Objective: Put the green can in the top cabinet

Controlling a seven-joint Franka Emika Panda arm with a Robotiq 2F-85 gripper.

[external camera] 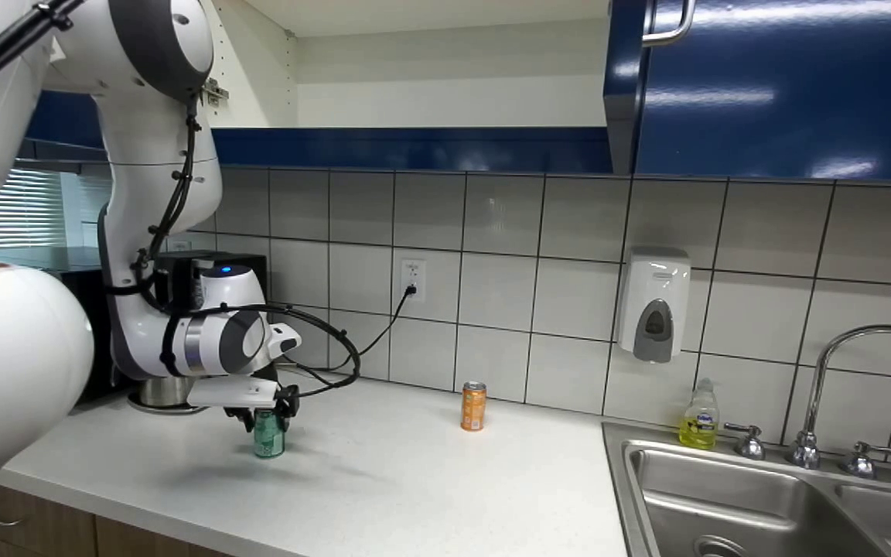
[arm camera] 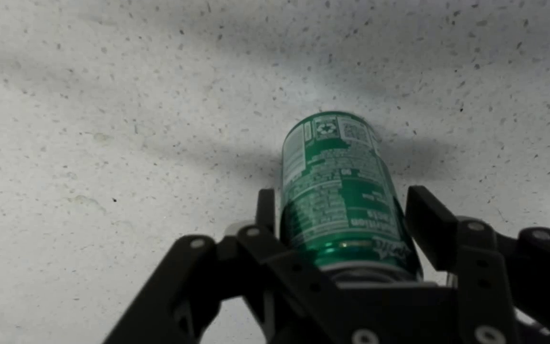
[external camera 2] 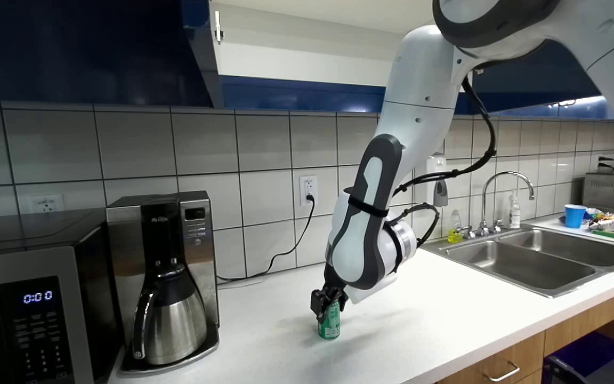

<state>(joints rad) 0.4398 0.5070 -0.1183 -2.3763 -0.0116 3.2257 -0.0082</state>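
The green can stands upright on the counter in both exterior views. My gripper points down over it, with a finger on each side of its upper part. In the wrist view the can lies between the fingers of the gripper. A narrow gap shows beside the left finger, and the right finger is very close to the can, so the jaws look open around it. The can's top is partly hidden by the gripper. The top cabinet is above the counter with its cream interior exposed, also in an exterior view.
An orange can stands near the tiled wall. A coffee maker and a microwave stand near the can. The sink, a soap bottle and a soap dispenser are farther along. A blue door adjoins the cabinet opening.
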